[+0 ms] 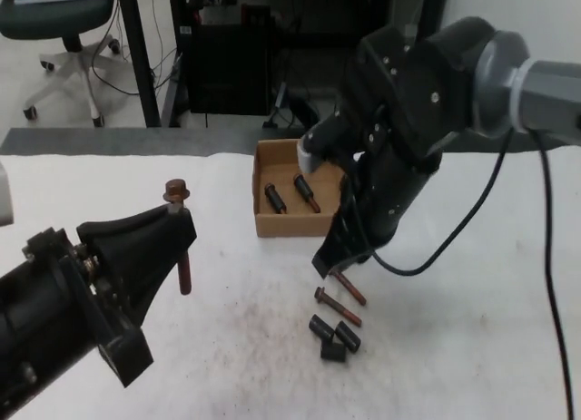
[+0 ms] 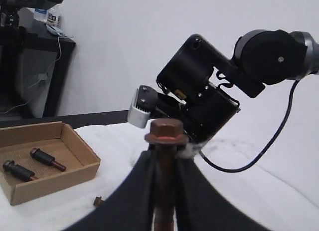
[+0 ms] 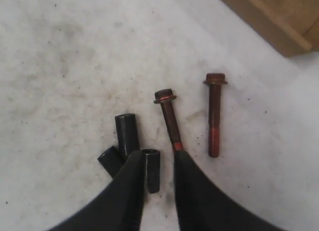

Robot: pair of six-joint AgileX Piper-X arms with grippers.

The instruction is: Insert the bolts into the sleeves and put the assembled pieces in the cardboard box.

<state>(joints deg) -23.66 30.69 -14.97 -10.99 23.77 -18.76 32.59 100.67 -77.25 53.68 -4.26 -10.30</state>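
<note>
left gripper (image 2: 165, 161): nearest, raised over the white bench cover (image 1: 227, 356); fingers pinched tight on the shank of a rusty bolt (image 2: 164, 183), nothing else between them.
held bolt: upright, flanged head on top, lower end hanging below the fingers, clear of the cover.
black sleeves (image 3: 125, 133): three, lying loose on the cover farther on, in a tight cluster, at least two touching.
loose bolts (image 3: 168, 118): two, flat on the cover just beyond the sleeves, side by side; tip of the closer one just beside a sleeve, heads on the far side.
right gripper (image 3: 159, 158): pointing down above the cluster; fingers a narrow gap apart, holding nothing; one sleeve and a bolt tip lined up under the gap.
cardboard box (image 1: 272, 226): beyond the right fingers, open on top, two assembled pieces (image 1: 273, 200) lying inside, apart from each other.
risk at the pick: likely to catch two parts at once or scatter the cluster, given the narrow gap and the crowded sleeves.
risk at the mating: likely to jam if a sleeve meets the hanging end tilted; a hard push could slide the bolt through the left fingers.
risk at the box: could snag a long piece on the wall if carried low.
</note>
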